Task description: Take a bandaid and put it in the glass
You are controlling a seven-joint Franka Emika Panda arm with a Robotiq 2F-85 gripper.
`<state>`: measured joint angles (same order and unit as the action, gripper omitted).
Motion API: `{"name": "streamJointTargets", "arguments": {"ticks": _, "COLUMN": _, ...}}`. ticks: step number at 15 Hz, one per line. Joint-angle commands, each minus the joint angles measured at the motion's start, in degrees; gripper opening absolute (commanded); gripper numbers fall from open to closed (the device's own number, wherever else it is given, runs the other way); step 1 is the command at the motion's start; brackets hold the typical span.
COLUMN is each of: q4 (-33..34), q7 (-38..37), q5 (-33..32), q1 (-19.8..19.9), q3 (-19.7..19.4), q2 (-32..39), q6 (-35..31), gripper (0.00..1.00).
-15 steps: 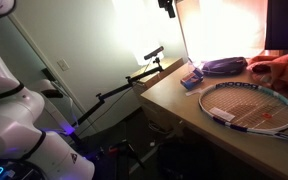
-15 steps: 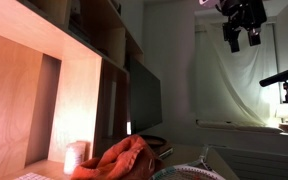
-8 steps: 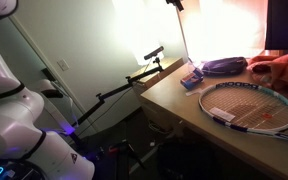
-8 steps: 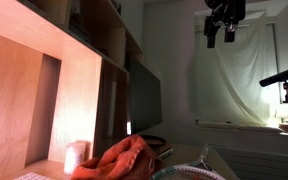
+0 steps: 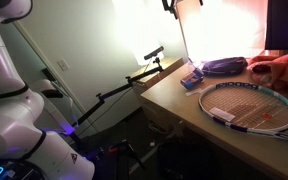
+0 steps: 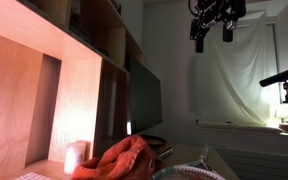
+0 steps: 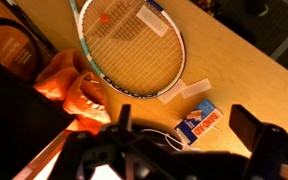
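Observation:
My gripper point(image 5: 180, 4) hangs open and empty, high above the table in both exterior views point(image 6: 212, 22). In the wrist view its two dark fingers point(image 7: 187, 122) frame a small blue Band-Aid box point(image 7: 197, 124) far below, also visible in an exterior view point(image 5: 191, 78). Two pale wrapped bandaid strips point(image 7: 184, 90) lie on the wood between the box and the racket. The glass point(image 6: 76, 155) is a small pale cylinder left of the orange cloth. In the wrist view the round shape point(image 7: 89, 97) beside the cloth is a dark ring, not the glass.
A tennis racket point(image 5: 249, 105) lies flat across the wooden table point(image 5: 174, 105), also in the wrist view point(image 7: 124, 45). An orange cloth point(image 6: 124, 158) lies by it. A dark bag point(image 5: 222, 66) sits behind the box. A thin white cord point(image 7: 164, 135) lies beside the box. Shelves point(image 6: 94, 40) stand alongside.
My gripper has shifted sideways at the top of both exterior views and turned at the wrist, staying high and open. Nothing on the table has moved.

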<state>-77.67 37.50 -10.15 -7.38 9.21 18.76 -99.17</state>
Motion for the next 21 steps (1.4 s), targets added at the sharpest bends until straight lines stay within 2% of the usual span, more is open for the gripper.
{"name": "streamJointTargets", "arguments": {"ticks": 1, "q4": 10.61, "q7": 2.65, "q5": -1.05, "q1": -1.43, "q3": 0.30, "q2": 6.94, "q6": 7.88, "gripper": 1.00}}
{"name": "streamJointTargets", "arguments": {"ticks": 5, "q4": 20.13, "q7": 3.19, "q5": -4.79, "q1": -4.08, "q3": -0.29, "q2": 13.61, "q6": 14.03, "gripper": 1.00}}
{"name": "streamJointTargets", "arguments": {"ticks": 8, "q4": 25.17, "q7": 3.33, "q5": -8.39, "q1": -6.24, "q3": -0.93, "q2": 17.49, "q6": 13.29, "gripper": 1.00}}
{"name": "streamJointTargets", "arguments": {"ticks": 11, "q4": 26.66, "q7": 4.11, "q5": -12.81, "q1": -7.24, "q3": -0.71, "q2": 19.48, "q6": 9.19, "gripper": 1.00}}
{"name": "streamJointTargets", "arguments": {"ticks": 13, "q4": 27.80, "q7": 5.42, "q5": -14.33, "q1": -7.48, "q3": -0.51, "q2": 20.81, "q6": 9.65, "gripper": 1.00}}
{"name": "streamJointTargets", "arguments": {"ticks": 16, "q4": 29.07, "q7": 8.66, "q5": -14.80, "q1": -7.34, "q3": -0.32, "q2": 22.27, "q6": 12.13, "gripper": 1.00}}
{"name": "streamJointTargets", "arguments": {"ticks": 20, "q4": 28.93, "q7": 10.63, "q5": -13.83, "q1": -6.06, "q3": 0.22, "q2": 23.19, "q6": 7.75, "gripper": 1.00}}
{"name": "streamJointTargets", "arguments": {"ticks": 21, "q4": 29.30, "q7": 8.81, "q5": -14.02, "q1": -6.43, "q3": -0.41, "q2": 23.23, "q6": 9.78, "gripper": 1.00}}
